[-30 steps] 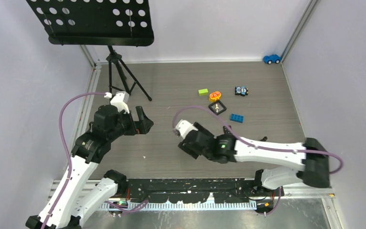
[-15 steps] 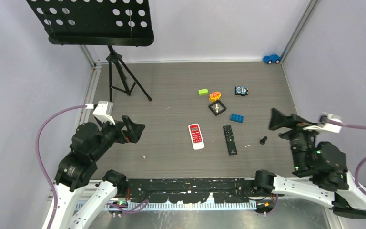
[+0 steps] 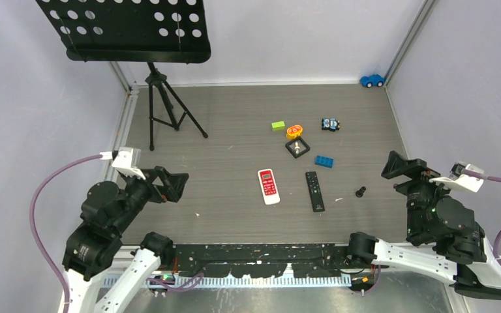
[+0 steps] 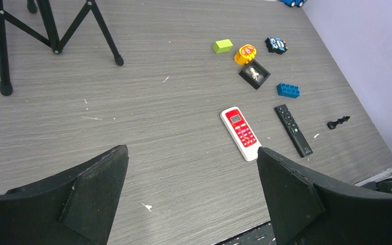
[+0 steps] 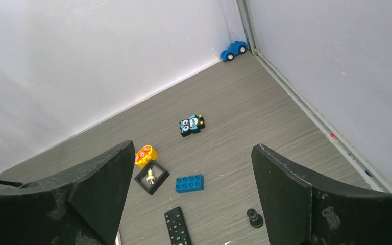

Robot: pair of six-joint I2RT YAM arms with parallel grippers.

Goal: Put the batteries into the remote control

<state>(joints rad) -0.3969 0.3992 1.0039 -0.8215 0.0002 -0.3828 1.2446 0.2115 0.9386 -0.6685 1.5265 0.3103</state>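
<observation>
- Grey wood-grain table [image 3: 235, 130] between lilac walls; the white remote [image 3: 268, 186] lies buttons-up near the front middle.
- Black remote [image 3: 314, 190] lies just right of the white remote, roughly parallel and not touching it, also buttons-up.
- Black chess piece sits further right of the white remote, beyond the black one.
- Batteries: none shows in any view, so I cannot tell where they are; the chess piece is not one.
- Left gripper [image 4: 191, 153] hangs well left of the white remote, jaws spread wide with nothing between them.
- Right gripper [image 5: 192, 148] hangs well right of the white remote, past the chess piece, likewise wide and empty.
- Loading looks not yet begun. With the buttons up, the battery bay is likely underneath.
- To do it well, one arm should steady or turn a remote while the other works. It should approach low and across the remote's narrow width, so the remote does not skid.
</observation>
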